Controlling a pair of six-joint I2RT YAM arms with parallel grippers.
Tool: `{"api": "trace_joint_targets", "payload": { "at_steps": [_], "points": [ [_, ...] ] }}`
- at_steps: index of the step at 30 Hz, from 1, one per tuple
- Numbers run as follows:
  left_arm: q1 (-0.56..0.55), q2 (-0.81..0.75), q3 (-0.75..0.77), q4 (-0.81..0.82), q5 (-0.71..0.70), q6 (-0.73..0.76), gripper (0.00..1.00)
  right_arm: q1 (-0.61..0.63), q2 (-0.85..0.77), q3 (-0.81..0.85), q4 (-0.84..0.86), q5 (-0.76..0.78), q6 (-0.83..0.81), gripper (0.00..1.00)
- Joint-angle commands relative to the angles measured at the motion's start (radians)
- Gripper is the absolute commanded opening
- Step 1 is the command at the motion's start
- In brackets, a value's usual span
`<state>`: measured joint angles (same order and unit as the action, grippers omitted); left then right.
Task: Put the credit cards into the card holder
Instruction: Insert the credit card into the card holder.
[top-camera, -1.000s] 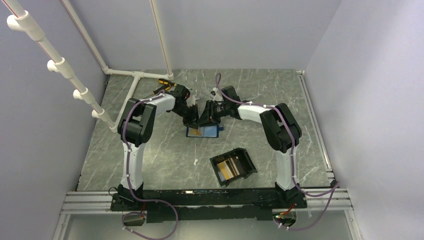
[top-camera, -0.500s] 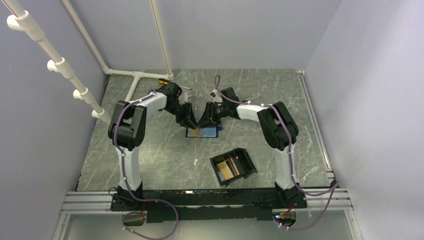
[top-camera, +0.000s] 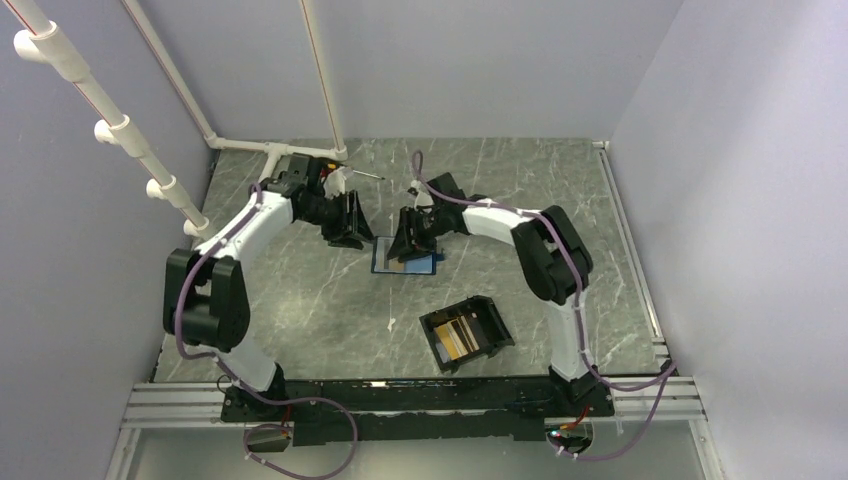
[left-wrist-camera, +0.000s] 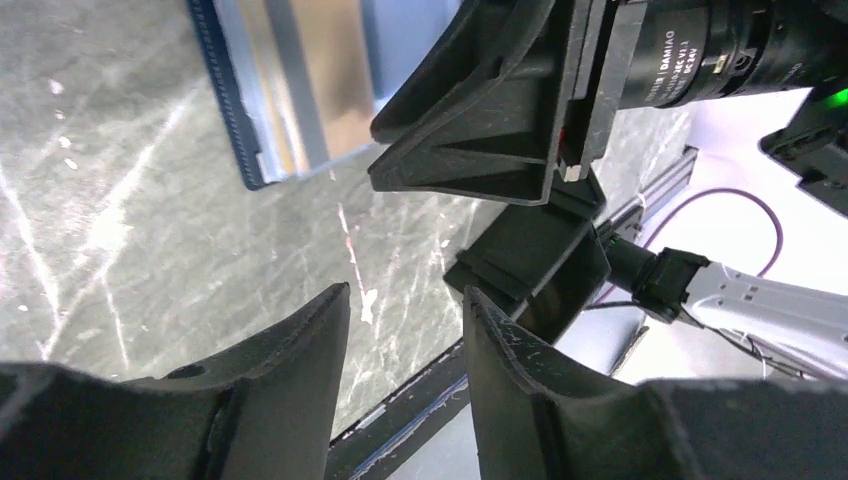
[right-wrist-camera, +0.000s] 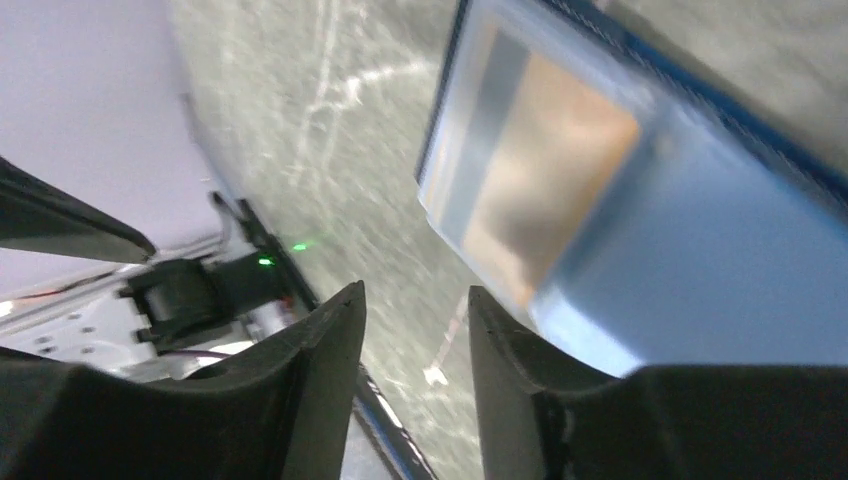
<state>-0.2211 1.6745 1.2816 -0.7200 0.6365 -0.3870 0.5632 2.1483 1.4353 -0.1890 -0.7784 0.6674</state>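
Observation:
A shallow black tray lies near the front of the table with orange-gold credit cards (top-camera: 458, 336) in it. Another credit card (right-wrist-camera: 545, 170) lies on the card holder, an open dark blue wallet (top-camera: 407, 263) at mid-table. It also shows in the left wrist view as a credit card (left-wrist-camera: 325, 80) on the wallet (left-wrist-camera: 225, 110). My left gripper (top-camera: 356, 238) hangs left of the wallet, open and empty (left-wrist-camera: 405, 295). My right gripper (top-camera: 405, 246) hovers over the wallet, open, with nothing between its fingers (right-wrist-camera: 415, 292).
White pipes (top-camera: 265, 165) run along the left and back of the marble table (top-camera: 320, 310). A small orange-handled tool (top-camera: 345, 172) lies at the back left by the pipe joint. Grey walls close in the back and right sides.
My left gripper has opened and drawn back to the left, away from the wallet, its elbow swinging out left. My right gripper has opened a little wider and stayed over the wallet.

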Motion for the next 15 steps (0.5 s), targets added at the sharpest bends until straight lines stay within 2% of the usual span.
{"api": "trace_joint_targets", "payload": {
  "at_steps": [1, 5, 9, 12, 15],
  "points": [
    [-0.040, -0.082, -0.064, 0.073, 0.096, -0.047, 0.52, -0.016, -0.270, -0.024, -0.294, 0.219, -0.233, 0.48],
    [-0.183, -0.101, -0.114, 0.164, 0.093, -0.146, 0.53, 0.010, -0.507, -0.141, -0.555, 0.494, -0.365, 0.59],
    [-0.265, -0.093, -0.147, 0.246, 0.086, -0.216, 0.54, 0.108, -0.718, -0.250, -0.767, 0.727, -0.376, 0.70],
    [-0.284, -0.071, -0.137, 0.259, 0.076, -0.222, 0.55, 0.151, -0.831, -0.316, -0.848, 0.802, -0.317, 0.75],
    [-0.288, -0.047, -0.098, 0.238, 0.061, -0.196, 0.56, 0.155, -0.912, -0.405, -0.832, 0.785, -0.284, 0.82]
  ]
}}
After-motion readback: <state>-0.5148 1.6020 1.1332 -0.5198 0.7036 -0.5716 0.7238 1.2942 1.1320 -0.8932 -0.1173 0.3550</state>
